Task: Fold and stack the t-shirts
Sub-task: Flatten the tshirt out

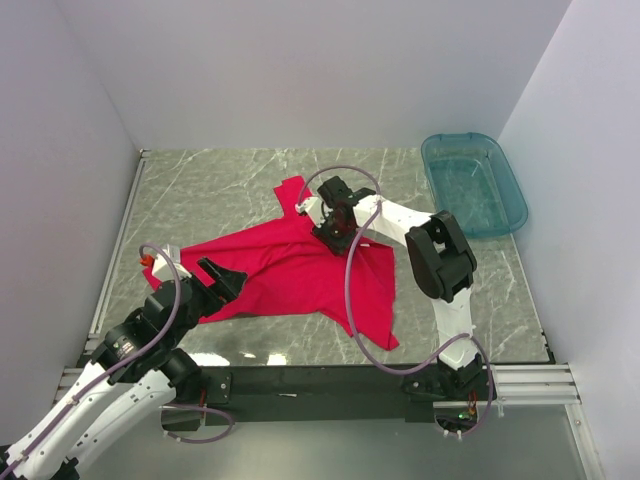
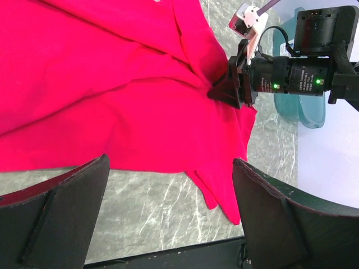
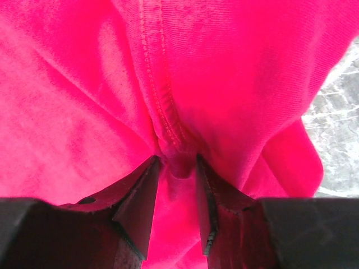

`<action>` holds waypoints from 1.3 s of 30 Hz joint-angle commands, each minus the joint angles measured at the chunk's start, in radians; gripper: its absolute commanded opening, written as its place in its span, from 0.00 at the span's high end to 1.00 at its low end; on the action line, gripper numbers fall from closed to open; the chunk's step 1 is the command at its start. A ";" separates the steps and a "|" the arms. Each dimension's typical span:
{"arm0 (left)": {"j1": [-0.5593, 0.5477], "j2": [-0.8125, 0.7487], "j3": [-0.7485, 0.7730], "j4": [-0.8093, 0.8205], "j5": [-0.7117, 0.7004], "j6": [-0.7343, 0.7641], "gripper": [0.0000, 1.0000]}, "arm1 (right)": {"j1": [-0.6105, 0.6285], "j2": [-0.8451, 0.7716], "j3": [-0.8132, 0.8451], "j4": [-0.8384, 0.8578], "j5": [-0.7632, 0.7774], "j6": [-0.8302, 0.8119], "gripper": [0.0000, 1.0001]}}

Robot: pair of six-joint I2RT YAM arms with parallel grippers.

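the red t-shirt [image 1: 290, 280] lies crumpled in the middle of the tabletop [image 1: 200, 190]. the right gripper [image 3: 176, 162] is part open around a small seam fold. the left gripper [image 1: 222, 278] hangs wide open, holding nothing, at the shirt's left edge. i think such a thin fold may slip if pinched and pulled.

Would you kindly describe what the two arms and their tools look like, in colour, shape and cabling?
Both arms have white link shells with black joint housings: left arm, right arm. A purplish cable loops along each. The left tool and right tool are black, with two flat, wedge-shaped fingers. Two green lights glow on the right wrist's black cylinder.
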 commanded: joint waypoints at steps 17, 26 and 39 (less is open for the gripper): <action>0.003 0.016 0.004 0.054 0.027 0.008 0.04 | -0.038 -0.053 0.046 -0.026 -0.062 0.004 0.72; 0.004 0.015 -0.004 0.059 0.033 0.005 0.04 | -0.051 -0.080 0.072 -0.046 -0.105 0.012 0.64; 0.003 0.021 -0.005 0.068 0.040 0.001 0.04 | -0.053 -0.054 0.071 -0.049 -0.115 0.013 0.61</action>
